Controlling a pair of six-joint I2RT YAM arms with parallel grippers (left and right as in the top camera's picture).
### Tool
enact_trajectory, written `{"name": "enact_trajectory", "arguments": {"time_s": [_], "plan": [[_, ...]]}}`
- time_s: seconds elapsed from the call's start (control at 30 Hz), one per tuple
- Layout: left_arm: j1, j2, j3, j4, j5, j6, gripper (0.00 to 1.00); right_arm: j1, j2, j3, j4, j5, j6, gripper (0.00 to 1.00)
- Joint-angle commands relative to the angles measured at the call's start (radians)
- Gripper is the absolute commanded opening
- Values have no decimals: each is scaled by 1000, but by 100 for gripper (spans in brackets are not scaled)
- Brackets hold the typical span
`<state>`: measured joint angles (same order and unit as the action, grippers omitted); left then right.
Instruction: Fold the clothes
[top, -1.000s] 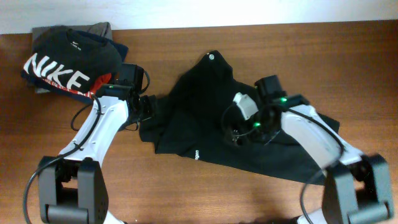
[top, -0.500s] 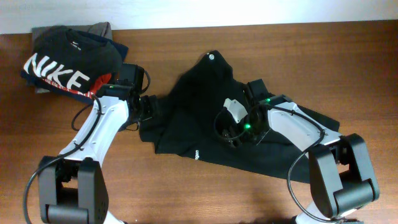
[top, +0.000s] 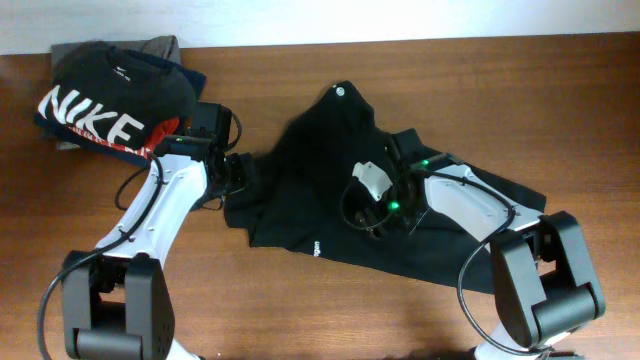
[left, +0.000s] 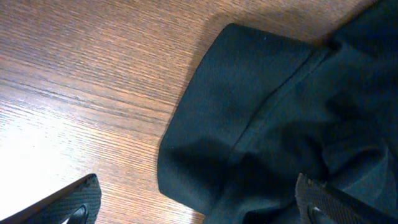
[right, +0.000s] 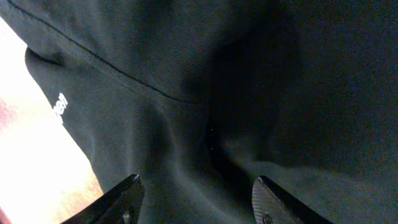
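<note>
**First onlooker:** Overhead, the plain black soft fabric top lay rumpled across the middle of the brown wooden surface, with its round white neck tag at the far edge. I'd have said it wasn't folded at all yet.

**Second onlooker:** And the tools?

**First onlooker:** The left tool stood wide, its tips either side of a hemmed corner of the top, and it held nothing. The right tool hung partly open over a wrinkle in mid-cloth, with no pinch that I could see.

**Second onlooker:** So how should it have gone?

**First onlooker:** I reckoned the right one needed to sink low enough to catch that wrinkle and shut firmly before lifting. The left one needed to take the corner squarely on its seam. Then both could have carried the cloth over evenly, without dragging the top along the surface.
</note>
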<state>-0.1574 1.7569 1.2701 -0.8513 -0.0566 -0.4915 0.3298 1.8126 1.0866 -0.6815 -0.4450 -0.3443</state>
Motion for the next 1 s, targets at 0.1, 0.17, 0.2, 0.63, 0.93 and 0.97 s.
{"name": "enact_trajectory", "arguments": {"time_s": [0.1, 0.17, 0.2, 0.63, 0.93, 0.97], "plan": [[3, 14, 21, 1, 8, -9, 99, 23, 14, 13, 17, 40, -18, 60], [3, 14, 21, 1, 8, -9, 99, 23, 16, 13, 22, 40, -18, 59], [3, 14, 21, 1, 8, -9, 99, 23, 18, 13, 24, 40, -18, 55], [3, 14, 21, 2, 8, -9, 99, 23, 29, 13, 32, 66, -18, 49], [3, 14, 21, 2, 8, -9, 99, 23, 29, 13, 36, 69, -17, 19], [3, 14, 21, 1, 8, -9, 99, 23, 29, 13, 36, 69, -14, 11]]}}
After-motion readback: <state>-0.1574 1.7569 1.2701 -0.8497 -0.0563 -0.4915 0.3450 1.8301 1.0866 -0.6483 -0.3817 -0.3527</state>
